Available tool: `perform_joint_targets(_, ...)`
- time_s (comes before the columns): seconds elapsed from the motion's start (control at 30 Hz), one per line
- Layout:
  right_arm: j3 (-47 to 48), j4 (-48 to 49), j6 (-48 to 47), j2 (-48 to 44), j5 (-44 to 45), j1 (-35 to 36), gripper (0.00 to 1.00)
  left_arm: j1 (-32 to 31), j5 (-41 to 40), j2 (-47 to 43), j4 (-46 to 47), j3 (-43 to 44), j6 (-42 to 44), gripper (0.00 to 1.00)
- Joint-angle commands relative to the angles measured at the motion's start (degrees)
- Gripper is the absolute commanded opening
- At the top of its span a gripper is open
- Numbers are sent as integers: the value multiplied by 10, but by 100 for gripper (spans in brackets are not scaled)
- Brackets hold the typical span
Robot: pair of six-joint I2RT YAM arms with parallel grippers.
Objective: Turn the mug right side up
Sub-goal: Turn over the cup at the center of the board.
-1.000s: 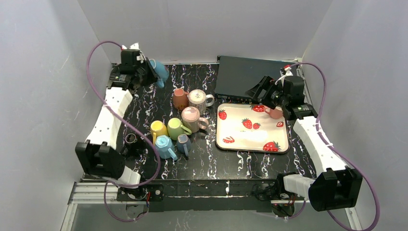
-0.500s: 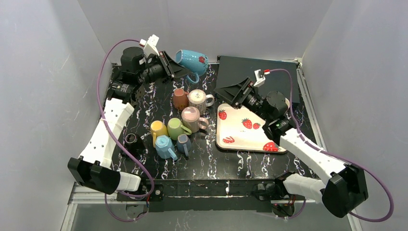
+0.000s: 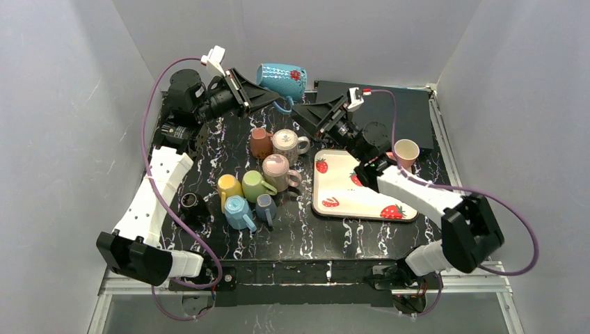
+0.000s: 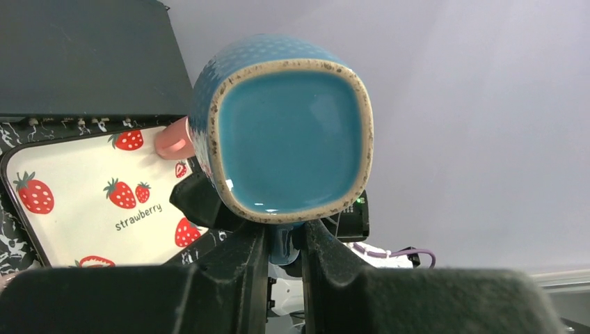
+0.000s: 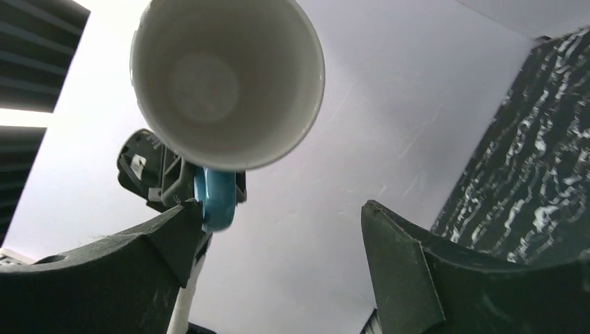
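High in the upper centre of the overhead view, a teal dotted mug point(image 3: 282, 78), white inside with a squarish base, lies on its side in mid-air, its handle clenched by the left gripper point(image 3: 268, 101), while the right gripper point(image 3: 306, 113) gapes empty just beside its mouth.

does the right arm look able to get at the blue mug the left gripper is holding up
Probably yes: the blue mug is held in midair by the left gripper, mouth facing the open right gripper, nothing between.
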Motion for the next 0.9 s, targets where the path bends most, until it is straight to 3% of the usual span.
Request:
perform_joint_targets(0.0, 74, 121, 35, 53, 4, 13, 90, 2, 45, -34, 51, 16, 14, 0)
perform_joint_targets(0.13, 87, 184, 59, 86, 3, 30, 87, 2, 42, -31, 21, 28, 51, 0)
perform_joint_targets(0.27, 89, 177, 58, 90, 10, 43, 78, 2, 45, -36, 41, 20, 48, 0)
perform_joint_targets(0.57, 49, 172, 51, 65, 41, 52, 29, 4, 51, -71, 34, 0, 75, 0)
perform_joint_targets(0.67, 39, 182, 49, 64, 54, 52, 28, 4, 60, -77, 46, -17, 73, 0)
perform_joint_targets(0.8, 63, 171, 41, 77, 47, 51, 41, 4, 77, -71, 67, -29, 57, 0)
perform_joint_targets(0.83, 68, 172, 40, 82, 46, 51, 38, 4, 79, -70, 66, -30, 58, 0)
perform_joint_targets(0.87, 71, 182, 37, 86, 45, 51, 26, 4, 80, -70, 65, -32, 61, 0)
